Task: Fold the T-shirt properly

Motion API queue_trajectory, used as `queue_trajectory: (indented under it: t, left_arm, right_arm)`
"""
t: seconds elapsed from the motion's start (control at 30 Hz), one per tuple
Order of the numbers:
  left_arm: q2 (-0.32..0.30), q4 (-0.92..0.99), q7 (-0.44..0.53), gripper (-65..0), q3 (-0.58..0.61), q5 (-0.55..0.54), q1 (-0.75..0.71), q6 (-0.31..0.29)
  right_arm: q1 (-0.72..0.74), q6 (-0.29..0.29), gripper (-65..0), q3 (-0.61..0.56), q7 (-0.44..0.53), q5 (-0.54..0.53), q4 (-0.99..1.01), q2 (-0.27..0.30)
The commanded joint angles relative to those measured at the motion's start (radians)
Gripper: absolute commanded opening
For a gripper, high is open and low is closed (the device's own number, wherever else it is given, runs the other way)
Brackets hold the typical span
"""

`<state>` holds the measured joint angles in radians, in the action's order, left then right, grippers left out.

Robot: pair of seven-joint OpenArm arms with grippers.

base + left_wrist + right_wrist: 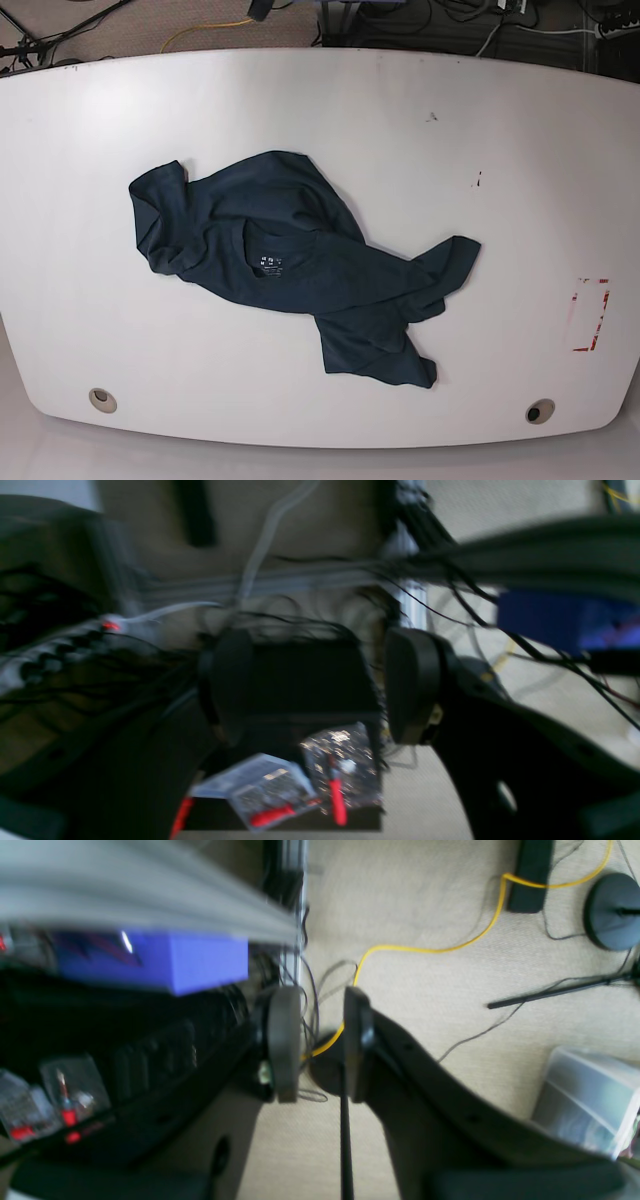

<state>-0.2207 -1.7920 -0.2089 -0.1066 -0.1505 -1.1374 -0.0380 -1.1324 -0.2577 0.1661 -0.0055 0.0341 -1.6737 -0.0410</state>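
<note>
White tabletop (400, 120) held the dark navy-teal cotton T-shirt (290, 260) crumpled, unfolded; everything remained. My left gripper (320, 685) gaped empty; right gripper (320, 1045) stood narrowly parted, empty.

This looks like a robotics lab or test room. A white worktop (400, 110) stands on beige carpet (425, 905) strewn with loose black leads and a yellow cable (440, 947). Under it run an aluminium frame rail (412, 595), a power strip (45, 650) with a lit red switch, and bagged red-handled tools (310, 780). A clear plastic drawer box (585, 1100) sits nearby.
</note>
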Motion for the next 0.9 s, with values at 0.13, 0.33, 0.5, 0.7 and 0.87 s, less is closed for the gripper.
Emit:
queue_trajectory:
  t: [0.13, 0.33, 0.5, 0.7, 0.87]
  left_arm:
    - [-0.001, -0.139, 0.018, -26.5, -0.063, -0.001, -0.069, -0.004]
    - [-0.001, -0.188, 0.018, -26.5, -0.098, -0.002, -0.106, -0.004]
    - [-0.001, -0.203, 0.018, -26.5, -0.100, -0.002, -0.106, -0.004]
    - [0.001, -0.205, 0.018, -26.5, -0.095, -0.002, -0.065, -0.004]
    - [0.007, -0.205, 0.018, -26.1, -0.092, -0.002, -0.013, -0.004]
  right_arm:
    - [-0.080, -0.002, -51.4, 0.003, 0.017, -0.079, -0.118, 0.008]
    - [-0.142, -0.002, -51.4, 0.003, 0.017, -0.084, -0.250, 0.011]
    - [-0.142, -0.002, -51.4, 0.003, 0.017, -0.084, -0.326, 0.011]
    - [-0.071, -0.002, -51.4, 0.013, 0.017, -0.081, -0.351, 0.013]
    - [0.041, -0.002, -51.4, 0.039, 0.017, -0.076, -0.346, 0.014]
